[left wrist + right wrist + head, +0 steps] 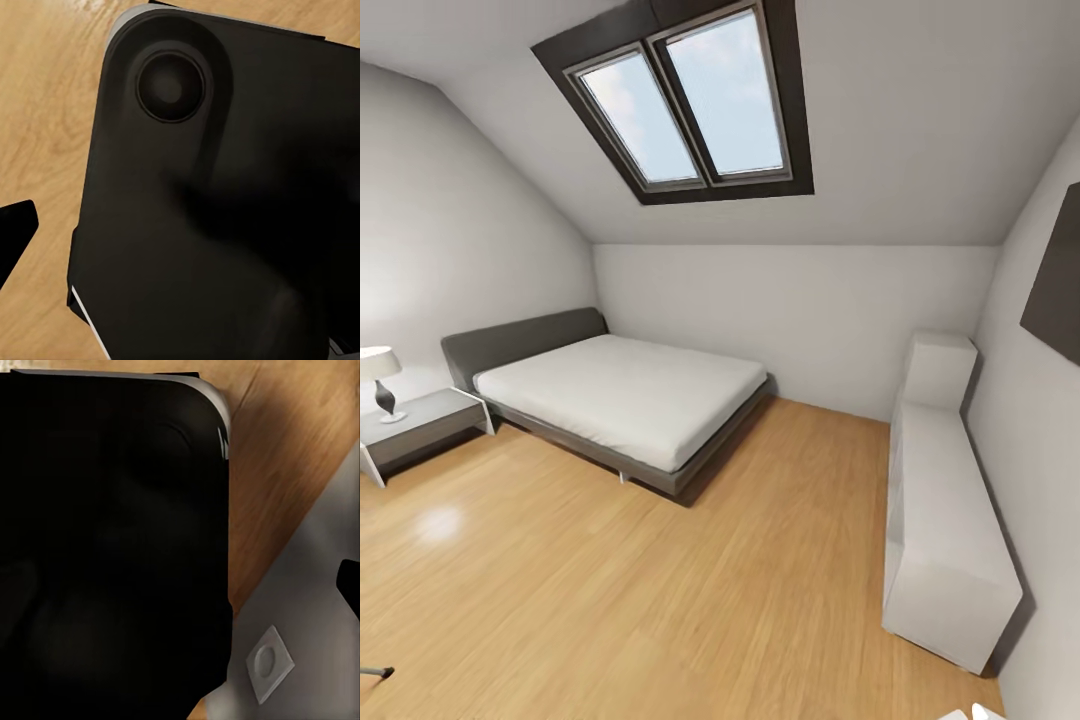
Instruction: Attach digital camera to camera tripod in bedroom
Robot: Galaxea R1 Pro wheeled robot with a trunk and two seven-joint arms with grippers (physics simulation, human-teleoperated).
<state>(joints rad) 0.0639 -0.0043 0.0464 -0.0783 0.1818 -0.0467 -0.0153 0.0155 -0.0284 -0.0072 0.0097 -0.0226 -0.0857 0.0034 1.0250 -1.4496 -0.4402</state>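
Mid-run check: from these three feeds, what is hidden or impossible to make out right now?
- Left gripper: the left wrist view is mostly blocked by a black robot body panel; open or shut cannot be told.
- Right gripper: the right wrist view is blocked by a black panel; state unknown.
- Dark wall panel: cut off by the head view's right edge.
- Long white cabinet: its front faces away, contents hidden.
- Bedside lamp: partly cut at the left edge.

I'm looking into a home's attic bedroom (660, 570): a low grey-framed bed (620, 395) with a white mattress, a bedside table (425, 425) carrying a lamp (380, 375), a skylight (685, 100) set in the sloped ceiling (sky beyond), a long white cabinet (945, 520), and a light wood floor.
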